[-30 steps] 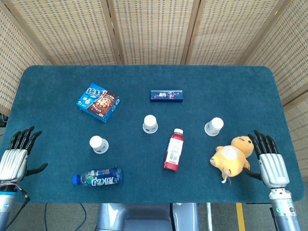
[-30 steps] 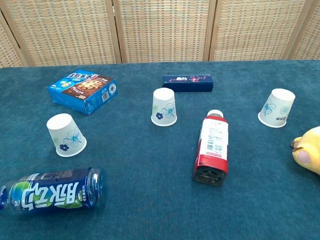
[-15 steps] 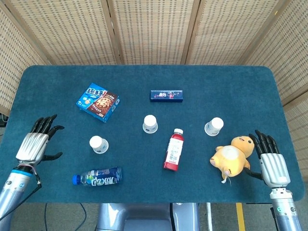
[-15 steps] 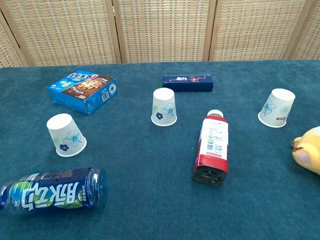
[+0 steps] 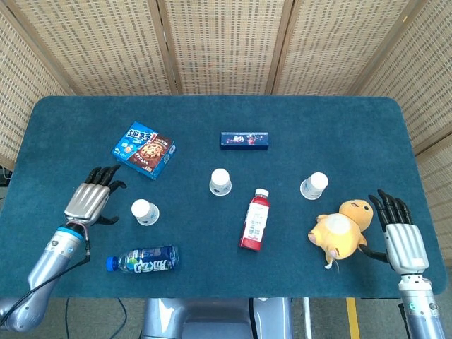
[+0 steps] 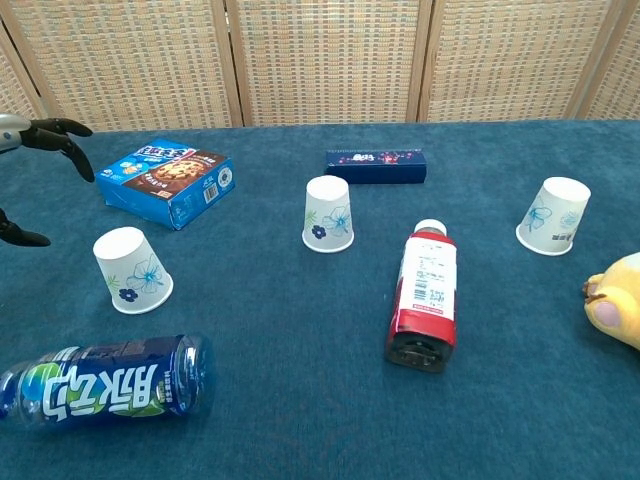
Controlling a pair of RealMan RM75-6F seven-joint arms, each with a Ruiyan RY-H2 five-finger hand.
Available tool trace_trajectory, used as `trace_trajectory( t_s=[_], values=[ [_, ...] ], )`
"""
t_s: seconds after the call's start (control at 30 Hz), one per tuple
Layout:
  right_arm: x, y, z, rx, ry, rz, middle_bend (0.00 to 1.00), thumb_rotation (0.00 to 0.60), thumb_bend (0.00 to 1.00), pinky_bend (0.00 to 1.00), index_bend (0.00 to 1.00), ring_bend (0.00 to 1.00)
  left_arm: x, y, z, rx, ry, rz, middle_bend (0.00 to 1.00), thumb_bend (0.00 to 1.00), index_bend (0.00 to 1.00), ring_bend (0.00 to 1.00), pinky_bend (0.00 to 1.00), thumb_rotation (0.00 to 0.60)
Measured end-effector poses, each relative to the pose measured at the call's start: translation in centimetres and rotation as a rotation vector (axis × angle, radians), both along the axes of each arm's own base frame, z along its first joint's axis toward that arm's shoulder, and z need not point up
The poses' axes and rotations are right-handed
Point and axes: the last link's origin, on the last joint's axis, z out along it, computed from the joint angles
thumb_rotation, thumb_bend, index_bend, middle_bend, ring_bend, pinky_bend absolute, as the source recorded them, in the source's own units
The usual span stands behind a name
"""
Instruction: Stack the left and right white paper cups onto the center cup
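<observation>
Three white paper cups stand upside down on the blue table: the left cup (image 5: 145,212) (image 6: 132,270), the center cup (image 5: 220,181) (image 6: 328,214) and the right cup (image 5: 313,186) (image 6: 553,216). My left hand (image 5: 93,196) (image 6: 35,140) hovers just left of the left cup, fingers spread, holding nothing. My right hand (image 5: 400,236) is near the table's front right edge, open, right of a yellow plush toy (image 5: 341,229), well away from the right cup. The chest view does not show it.
A red drink bottle (image 5: 255,220) lies between the center and right cups. A blue bottle (image 5: 143,260) lies in front of the left cup. A blue cookie box (image 5: 143,149) and a dark blue slim box (image 5: 244,140) sit farther back.
My left hand has moved from the table's left edge rightward and forward toward the left cup, entering the chest view. The right hand has barely shifted. Cups are unmoved.
</observation>
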Motion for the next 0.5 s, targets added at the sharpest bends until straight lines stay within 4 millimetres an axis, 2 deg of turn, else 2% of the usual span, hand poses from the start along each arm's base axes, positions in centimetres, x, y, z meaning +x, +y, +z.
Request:
trace_trajectory(
  t_s=[0.23, 0.5],
  values=[
    [-0.1, -0.1, 0.2, -0.005, -0.014, -0.006, 0.0, 0.6, 0.08, 0.03, 0.01, 0.0, 1.1, 0.5, -1.7, -0.032, 0.029, -0.002, 0.0, 0.2, 0.33, 0.0, 0.0, 0.6],
    [-0.2, -0.1, 0.4, -0.006, -0.024, -0.009, 0.0, 0.6, 0.08, 0.03, 0.01, 0.0, 1.1, 1.0, -3.3, -0.055, 0.057, 0.025, 0.0, 0.2, 0.33, 0.0, 0.0, 0.6]
  ],
)
